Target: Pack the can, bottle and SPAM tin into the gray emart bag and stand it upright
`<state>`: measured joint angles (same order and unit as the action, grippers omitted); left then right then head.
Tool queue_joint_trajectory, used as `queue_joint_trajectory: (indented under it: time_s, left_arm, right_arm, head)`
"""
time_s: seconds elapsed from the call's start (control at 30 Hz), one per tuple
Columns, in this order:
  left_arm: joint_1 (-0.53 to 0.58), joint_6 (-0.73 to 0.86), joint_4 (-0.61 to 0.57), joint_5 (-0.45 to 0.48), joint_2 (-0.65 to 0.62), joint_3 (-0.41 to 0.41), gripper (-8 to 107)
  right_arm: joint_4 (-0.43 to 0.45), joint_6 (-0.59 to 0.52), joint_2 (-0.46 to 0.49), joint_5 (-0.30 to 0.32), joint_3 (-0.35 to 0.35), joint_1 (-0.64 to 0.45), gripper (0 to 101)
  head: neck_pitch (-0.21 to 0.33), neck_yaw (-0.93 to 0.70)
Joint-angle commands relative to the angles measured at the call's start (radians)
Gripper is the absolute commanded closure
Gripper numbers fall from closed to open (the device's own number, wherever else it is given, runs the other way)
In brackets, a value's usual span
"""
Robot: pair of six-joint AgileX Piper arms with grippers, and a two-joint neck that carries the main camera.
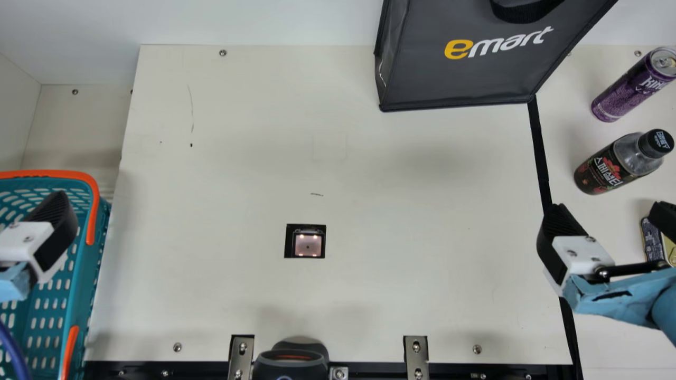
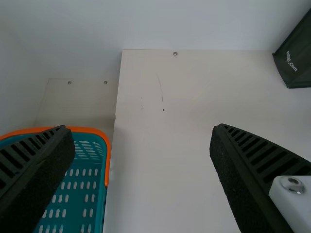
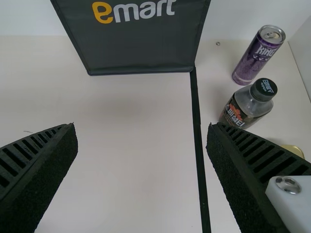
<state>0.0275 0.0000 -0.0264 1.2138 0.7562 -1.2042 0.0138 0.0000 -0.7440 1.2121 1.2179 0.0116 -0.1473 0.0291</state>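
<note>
Teal plastic basket (image 1: 92, 274) at left, orange-rimmed, beneath the left gripper (image 1: 59, 219), fingers spread; right gripper (image 1: 612, 216) likewise spread, partly masking the SPAM tin (image 1: 651, 244). Dark rounded device (image 1: 290, 365) at the near edge. Upright at the back, the emart bag (image 1: 459, 79), lettering toward the room's near side. Beyond the black strip (image 1: 539, 153) at right, purple can (image 1: 626, 92) and bottle (image 1: 607, 169), both upright, long axes vertical. Smooth gray panels, glossy metal cylinder, black cap over clear shoulders.

Bright, diffuse light lays soft shadows on the cream table (image 1: 422, 184); the left wrist view looks dimmer.
</note>
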Motion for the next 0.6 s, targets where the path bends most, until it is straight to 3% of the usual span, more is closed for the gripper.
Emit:
queue_joint_trajectory:
  time_s: [0.0,0.4,0.57]
  left_arm:
    - [0.0,0.0,0.0,0.0,0.0,0.0,9]
    - [0.0,0.0,0.0,0.0,0.0,0.0,9]
    - [0.0,0.0,0.0,0.0,0.0,0.0,9]
  right_arm:
    - [0.0,0.0,0.0,0.0,0.0,0.0,6]
    - [0.0,0.0,0.0,0.0,0.0,0.0,6]
    - [0.0,0.0,0.0,0.0,0.0,0.0,6]
  head:
    - [0.032,0.022]
    - [0.322,0.316]
    - [0.322,0.32]
